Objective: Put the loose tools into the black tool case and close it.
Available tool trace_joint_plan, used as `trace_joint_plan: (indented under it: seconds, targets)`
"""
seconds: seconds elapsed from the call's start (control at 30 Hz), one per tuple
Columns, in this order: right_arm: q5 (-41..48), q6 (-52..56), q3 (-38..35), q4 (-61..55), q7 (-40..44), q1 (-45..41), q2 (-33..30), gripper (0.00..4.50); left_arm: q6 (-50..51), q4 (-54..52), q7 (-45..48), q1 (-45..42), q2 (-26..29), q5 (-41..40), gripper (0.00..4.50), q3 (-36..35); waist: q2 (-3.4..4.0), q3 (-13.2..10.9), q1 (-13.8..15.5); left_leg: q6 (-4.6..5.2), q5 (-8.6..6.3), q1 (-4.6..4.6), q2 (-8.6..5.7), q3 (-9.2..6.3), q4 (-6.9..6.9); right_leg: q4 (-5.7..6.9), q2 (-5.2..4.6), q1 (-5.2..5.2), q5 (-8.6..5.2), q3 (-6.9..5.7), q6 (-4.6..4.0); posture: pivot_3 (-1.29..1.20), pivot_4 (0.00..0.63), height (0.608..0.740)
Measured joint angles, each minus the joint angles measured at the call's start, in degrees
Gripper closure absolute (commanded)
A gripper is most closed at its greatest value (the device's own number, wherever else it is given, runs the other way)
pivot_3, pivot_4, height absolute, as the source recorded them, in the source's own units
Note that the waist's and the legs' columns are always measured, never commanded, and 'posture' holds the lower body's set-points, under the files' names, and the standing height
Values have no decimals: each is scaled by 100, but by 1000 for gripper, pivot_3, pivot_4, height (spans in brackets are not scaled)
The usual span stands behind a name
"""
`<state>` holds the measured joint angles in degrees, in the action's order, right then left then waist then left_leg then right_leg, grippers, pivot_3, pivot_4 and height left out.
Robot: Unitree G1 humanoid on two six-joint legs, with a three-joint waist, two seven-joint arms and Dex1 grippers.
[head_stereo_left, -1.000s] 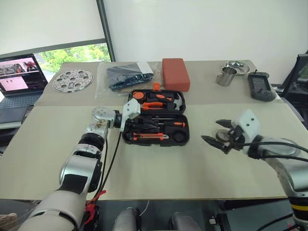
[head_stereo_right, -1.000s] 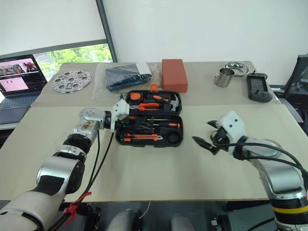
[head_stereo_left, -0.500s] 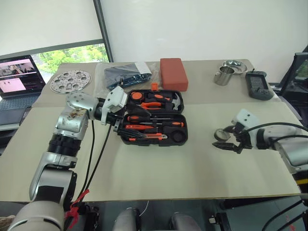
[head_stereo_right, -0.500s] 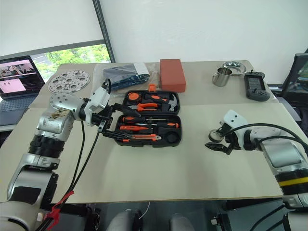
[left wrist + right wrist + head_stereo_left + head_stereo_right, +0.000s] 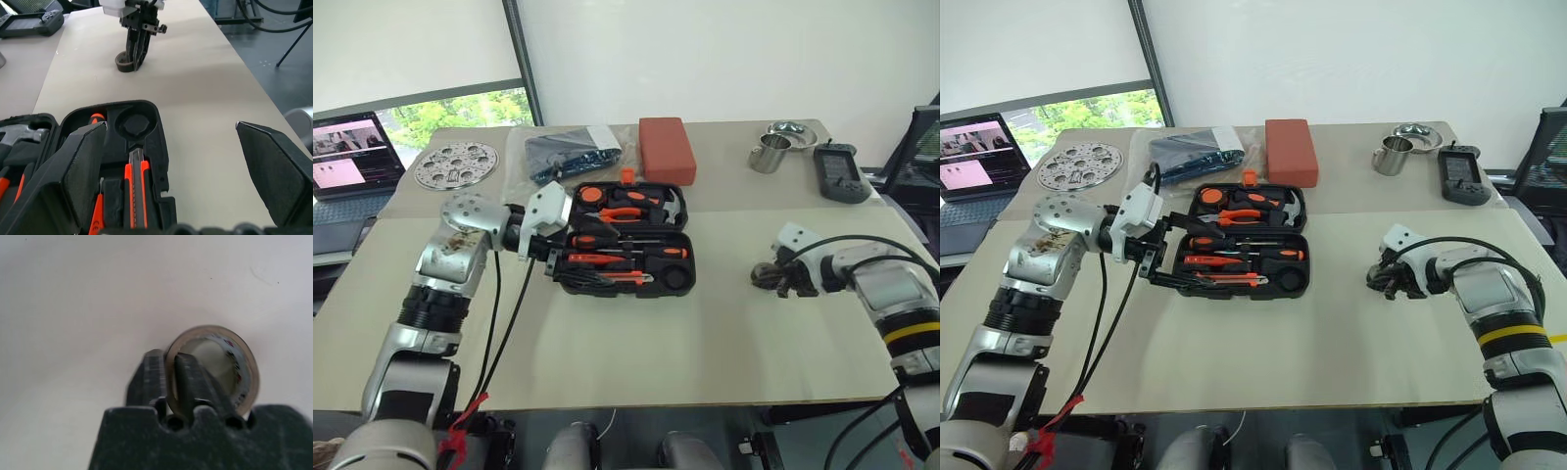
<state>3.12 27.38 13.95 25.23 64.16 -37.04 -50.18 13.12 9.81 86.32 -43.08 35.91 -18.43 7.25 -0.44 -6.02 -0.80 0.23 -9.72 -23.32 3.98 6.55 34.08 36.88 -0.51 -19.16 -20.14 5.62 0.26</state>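
Grey round roll (image 5: 215, 367) pinched at its wall by the right gripper (image 5: 1393, 282), 1 finger inside the ring, 1 outside, down on the bare table (image 5: 705, 343). Black tool case (image 5: 626, 253) lying open well off to that gripper's left, right beside the left gripper (image 5: 171, 161), jaws spread wide, holding nothing.
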Motion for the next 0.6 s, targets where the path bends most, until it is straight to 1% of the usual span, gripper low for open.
trace_joint_plan:
  seconds: [0.17,0.27,0.33,0.4,0.47,0.6]
  targets:
    - [-80,-79,0,-159,227,-60,-51,4441,3,-16,-120,63,23,-15,0,-45,5,-3,0,0,0,-1,0,1,1,1,-1,-1,0,0,0,0,150,740]
    - [-63,-48,0,-807,509,-201,-210,4441,54,-31,-149,135,131,-78,0,-125,25,-18,-26,0,0,3,3,4,0,7,1,-5,0,2,0,0,150,740]
    - [51,123,2,-1484,739,-424,-147,4441,57,-31,-188,160,215,-83,0,-160,25,-21,-57,0,0,10,7,3,-2,10,10,-5,0,2,0,0,150,740]
    - [117,375,136,-2127,853,-646,126,4441,48,-33,-201,218,258,-82,0,-165,25,-20,-66,-1,0,17,14,1,-3,16,16,-3,0,-1,0,0,150,740]
    - [168,550,439,-2534,913,-664,463,4441,47,-29,-206,267,274,-75,0,-161,19,-24,-41,-1,0,12,31,2,-1,17,19,-4,0,-7,0,0,150,740]
    - [-60,571,1033,-2423,832,-661,934,4441,80,-81,-176,321,380,-88,0,-157,16,-27,28,1,-1,1,10,5,8,18,-4,-9,0,-8,0,0,150,740]
